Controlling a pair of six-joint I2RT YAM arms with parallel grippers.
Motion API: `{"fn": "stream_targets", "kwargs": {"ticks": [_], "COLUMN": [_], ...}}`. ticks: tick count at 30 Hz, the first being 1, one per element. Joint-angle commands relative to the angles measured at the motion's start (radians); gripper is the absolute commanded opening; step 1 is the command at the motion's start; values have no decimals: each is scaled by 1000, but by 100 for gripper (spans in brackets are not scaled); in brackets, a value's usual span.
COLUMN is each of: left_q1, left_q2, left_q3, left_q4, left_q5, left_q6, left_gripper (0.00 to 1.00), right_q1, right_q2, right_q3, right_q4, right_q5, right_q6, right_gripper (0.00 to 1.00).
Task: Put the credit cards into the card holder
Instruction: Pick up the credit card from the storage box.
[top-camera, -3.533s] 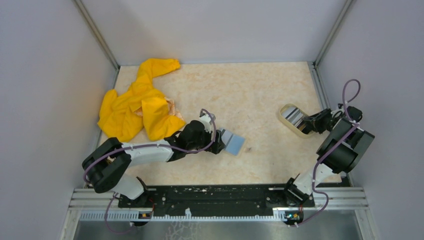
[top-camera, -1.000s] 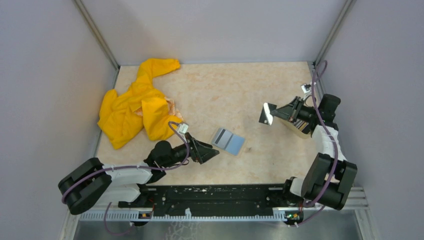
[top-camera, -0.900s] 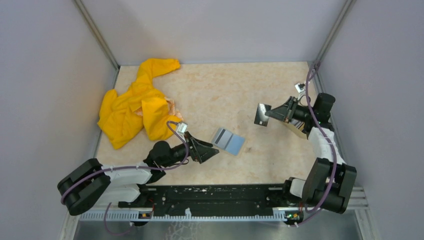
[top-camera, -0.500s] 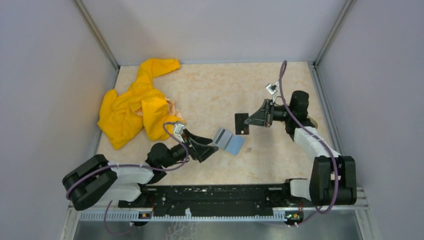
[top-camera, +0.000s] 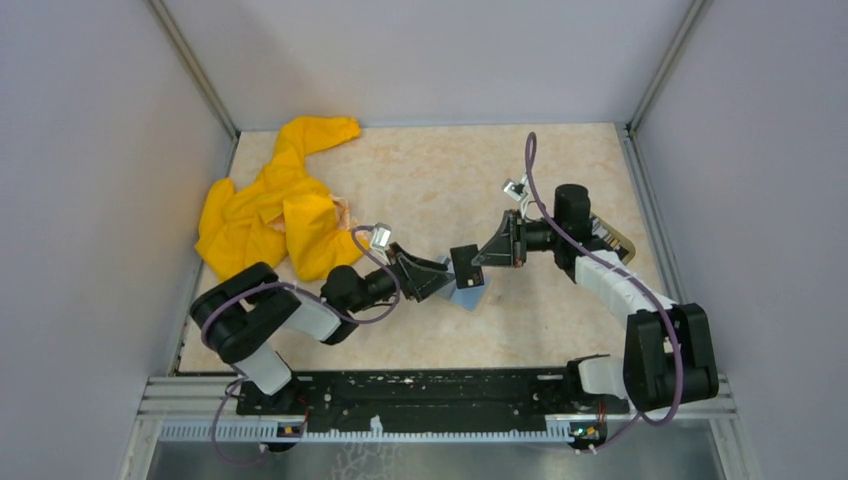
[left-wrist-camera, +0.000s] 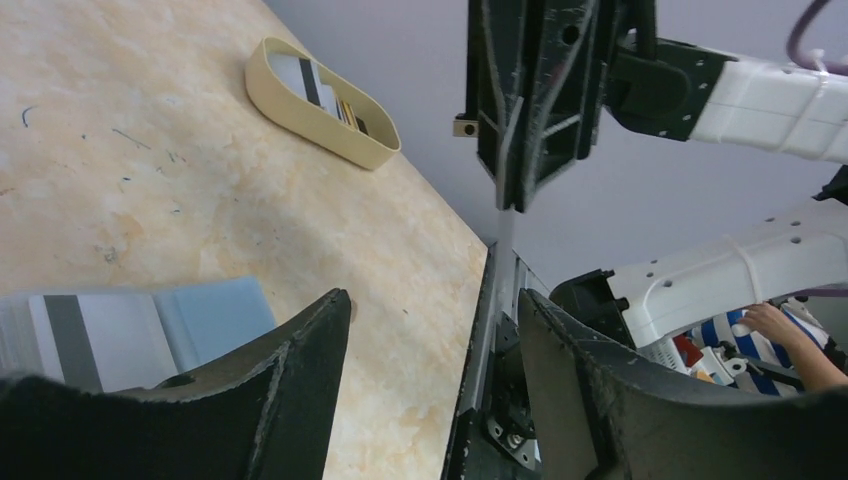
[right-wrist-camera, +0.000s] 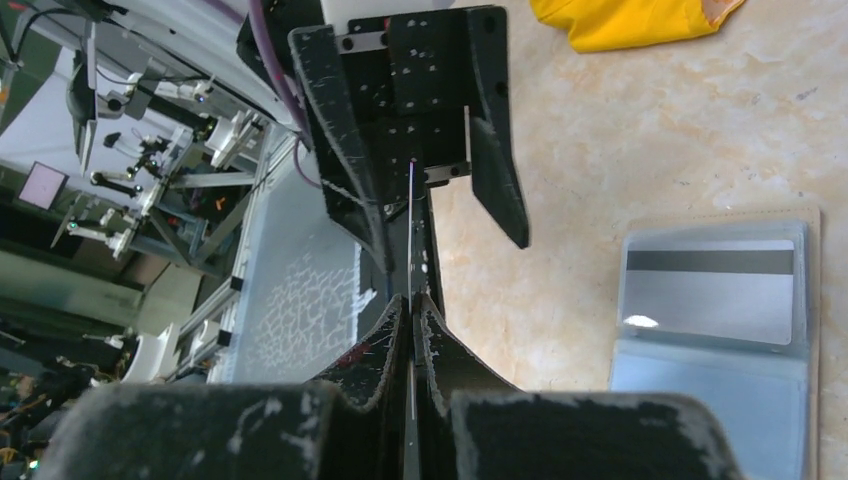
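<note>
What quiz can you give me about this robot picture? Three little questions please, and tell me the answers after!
1. True or false: the right fingers are pinching a card.
2. How does the card holder lie on the table? A: folded shut. B: open and flat. C: standing on its edge.
3. Fill the gap: the left fingers stand ____, gripping nothing.
Key: 1 true; 2 B; 3 open.

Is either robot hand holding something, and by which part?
The right hand pinches a credit card by one edge. The left hand is open around the card's free end, gripping nothing.
</note>
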Motion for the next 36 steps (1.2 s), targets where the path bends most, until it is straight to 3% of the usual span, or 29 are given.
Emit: {"fn": "stream_targets", "kwargs": {"ticks": [1, 9, 13, 15, 18, 21, 24, 32, 33, 35, 36], "left_q1": [40, 54, 69, 81, 108, 135, 142, 143, 142, 143, 144], "left_q2": [109, 186, 178, 173, 168, 176, 189, 198, 199, 199, 198], "left_q3": [92, 198, 195, 193, 186, 190, 205, 242, 244, 244, 243], "left_q4": [281, 282, 282, 281, 282, 282, 282, 282, 282, 282, 282], "left_q5": [120, 242, 260, 278, 322, 378, 426, 513, 526, 543, 555], "left_q6": [-137, -209, -201, -199, -203, -217, -231, -238, -235, -228, -220], "left_gripper": [66, 52, 23, 15, 19, 33, 35, 27, 24, 2, 0], "right_q1": [31, 60, 67, 68, 69, 72, 78, 102, 106, 111, 113], "right_q2": [4, 37, 52, 56, 55, 52, 54, 80, 84, 89, 91], "right_q3": [76, 121, 143, 159, 170, 170, 170, 190, 194, 204, 208], "right_q4": [-117, -262, -328, -378, -419, -431, -440, -497, -508, -529, -534], "right_q5": [8, 48, 78, 103, 120, 126, 127, 145, 148, 155, 158], "right_q6": [-150, -275, -328, -381, -423, -437, -447, -503, -510, -533, -538], "right_gripper": [0, 0, 0, 0, 0, 0, 0, 0, 0, 0, 0]}}
